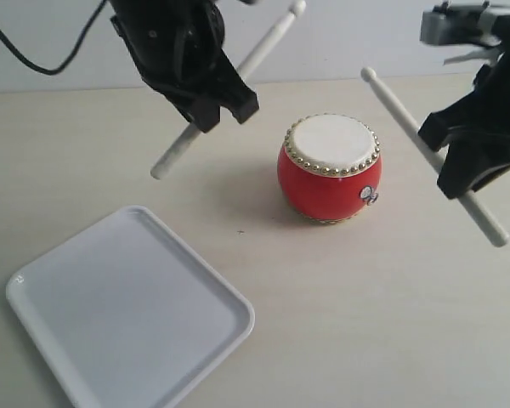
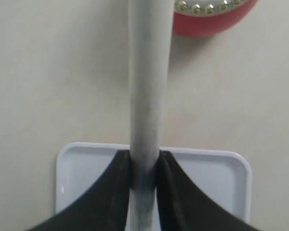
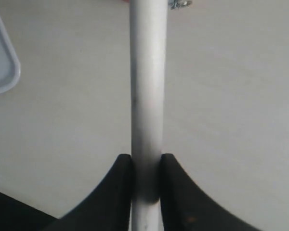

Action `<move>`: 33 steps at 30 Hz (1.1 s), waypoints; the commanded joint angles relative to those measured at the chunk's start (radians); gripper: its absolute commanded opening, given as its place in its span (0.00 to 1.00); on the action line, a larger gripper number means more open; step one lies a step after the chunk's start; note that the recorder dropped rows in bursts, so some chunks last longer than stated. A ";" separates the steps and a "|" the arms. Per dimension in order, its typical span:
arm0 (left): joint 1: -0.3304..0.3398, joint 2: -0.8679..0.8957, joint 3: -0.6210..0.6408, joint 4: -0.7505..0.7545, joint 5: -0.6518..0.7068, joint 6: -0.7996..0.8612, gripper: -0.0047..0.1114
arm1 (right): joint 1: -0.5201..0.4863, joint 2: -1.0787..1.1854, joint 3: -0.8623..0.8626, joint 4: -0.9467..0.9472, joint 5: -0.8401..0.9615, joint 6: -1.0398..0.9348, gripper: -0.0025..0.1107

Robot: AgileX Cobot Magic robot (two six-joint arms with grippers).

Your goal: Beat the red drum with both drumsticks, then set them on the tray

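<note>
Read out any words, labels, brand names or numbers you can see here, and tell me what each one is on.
None: no writing shows on the red drum, the tray, the left drumstick or the right drumstick. The drum's small metal fitting is too small to show any mark.

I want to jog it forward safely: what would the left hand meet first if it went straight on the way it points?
Probably the bare table between the tray and the red drum. The left hand, shut on its drumstick, points down at that stretch, though depth is unclear.
</note>
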 commanded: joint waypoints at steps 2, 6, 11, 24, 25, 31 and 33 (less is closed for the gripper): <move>0.017 -0.030 -0.003 -0.034 0.005 -0.019 0.04 | -0.005 0.185 0.054 0.003 -0.004 -0.016 0.02; 0.017 -0.034 0.015 -0.089 0.005 -0.019 0.04 | -0.005 0.247 0.016 0.014 -0.004 -0.020 0.02; 0.017 -0.025 0.024 -0.106 0.005 0.024 0.04 | -0.005 0.113 -0.053 0.042 -0.004 -0.043 0.02; 0.016 0.270 0.024 -0.228 0.005 0.063 0.04 | -0.005 -0.179 0.072 0.015 -0.004 -0.050 0.02; 0.016 0.276 0.024 -0.228 0.005 0.063 0.04 | -0.005 -0.184 0.072 0.015 -0.004 -0.050 0.02; 0.016 0.236 0.024 -0.229 0.005 0.059 0.04 | -0.005 -0.192 0.070 0.015 -0.004 -0.050 0.02; 0.016 0.209 0.024 -0.224 0.005 0.059 0.04 | -0.005 -0.191 0.070 0.017 -0.004 -0.050 0.02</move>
